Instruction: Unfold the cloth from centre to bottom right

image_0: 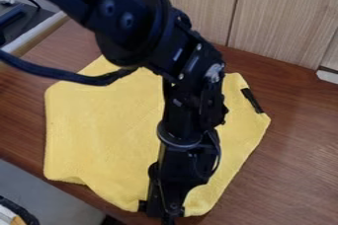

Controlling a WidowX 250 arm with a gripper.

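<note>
The black gripper [161, 214] hangs at the bottom centre of the camera view, over the front edge of the yellow cloth [99, 130]. How its fingers stand cannot be told from this angle. The cloth lies broad and mostly flat on the brown table, with a rounded front edge and a small fold at its lower left. A black tag lies along its right corner. The arm crosses above the cloth from the upper left and hides its middle and part of its front edge.
The brown wooden table [290, 169] extends to the right of the cloth. Wood-grain panels [284, 17] rise along the back. A dark cable [59, 74] hangs from the arm at the left, and dark items stand beyond the table's upper left edge.
</note>
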